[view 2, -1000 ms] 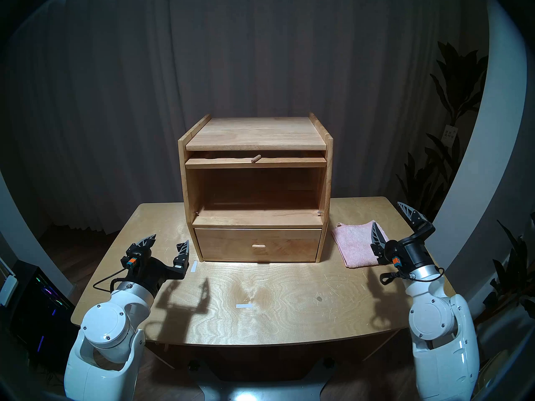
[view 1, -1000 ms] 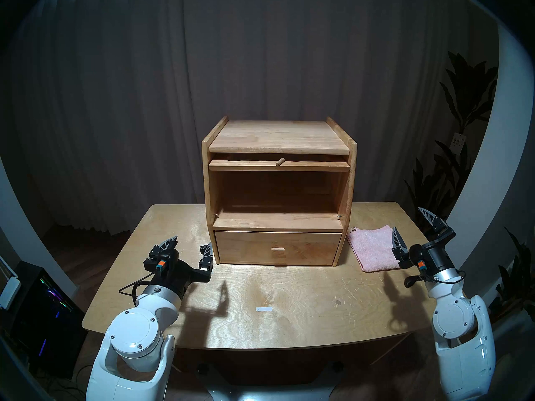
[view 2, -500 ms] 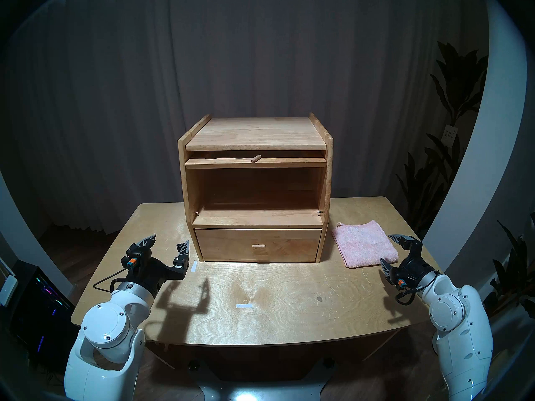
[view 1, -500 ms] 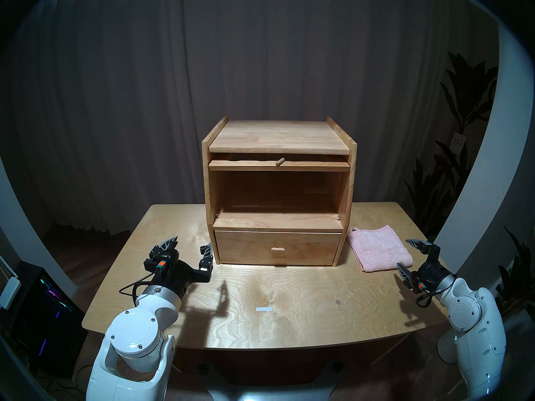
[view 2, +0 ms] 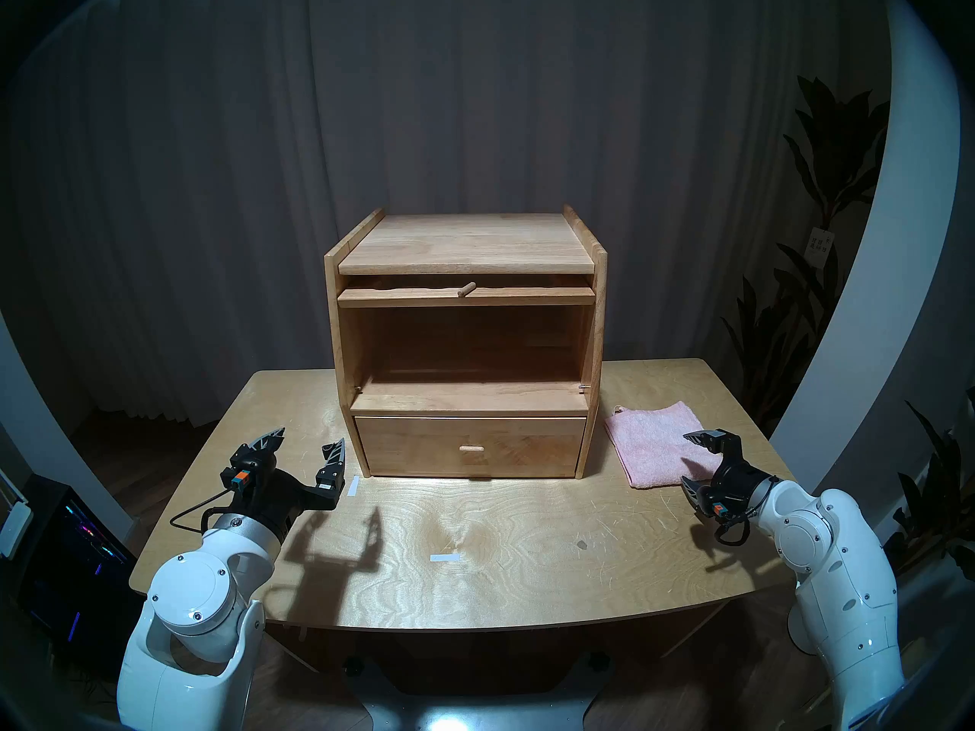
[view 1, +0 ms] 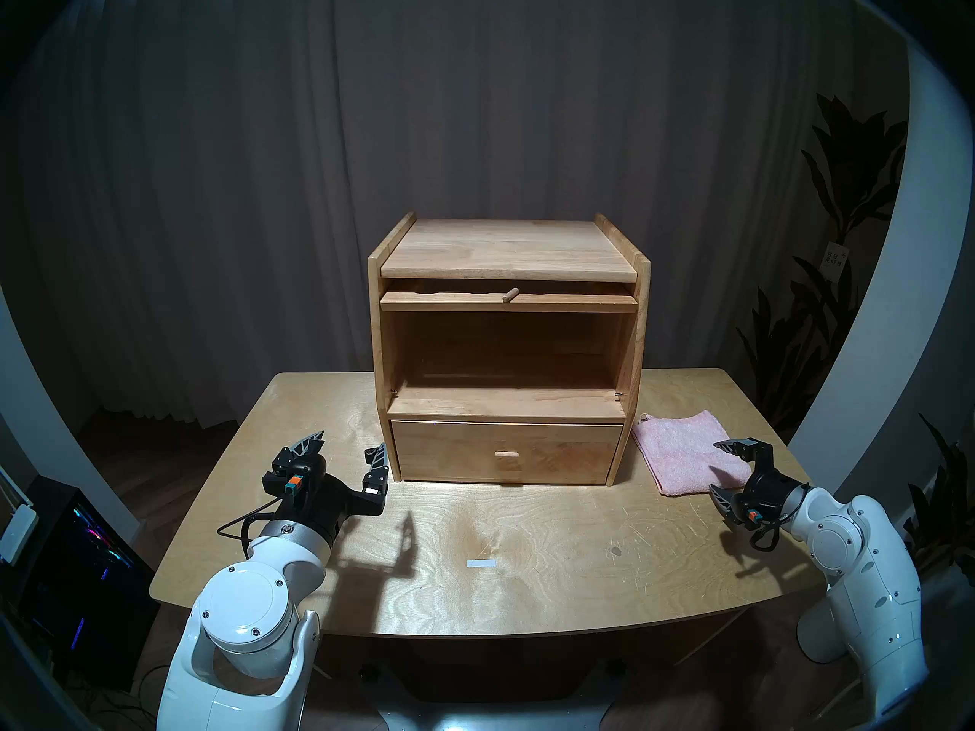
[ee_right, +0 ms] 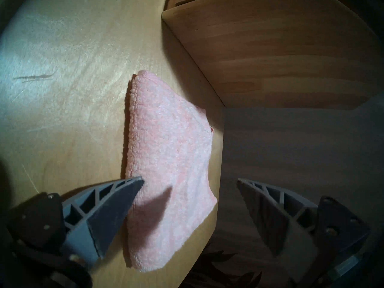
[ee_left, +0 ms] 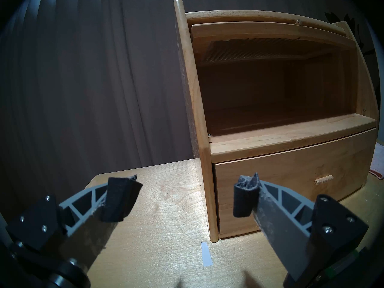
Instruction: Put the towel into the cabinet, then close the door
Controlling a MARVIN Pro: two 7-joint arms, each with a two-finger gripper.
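A home-like room staged for testing: dark curtain [view 1: 264, 186], houseplant [view 1: 844, 197], lit computer tower [view 1: 79, 556].

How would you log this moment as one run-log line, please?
towel: on table, beside cabinet | door: open | right tool: open at towel | left tool: open, idle

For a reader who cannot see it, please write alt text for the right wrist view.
A folded pink towel lies on the wooden table beside the cabinet, with the open right gripper just above its near end. Nothing is grasped.
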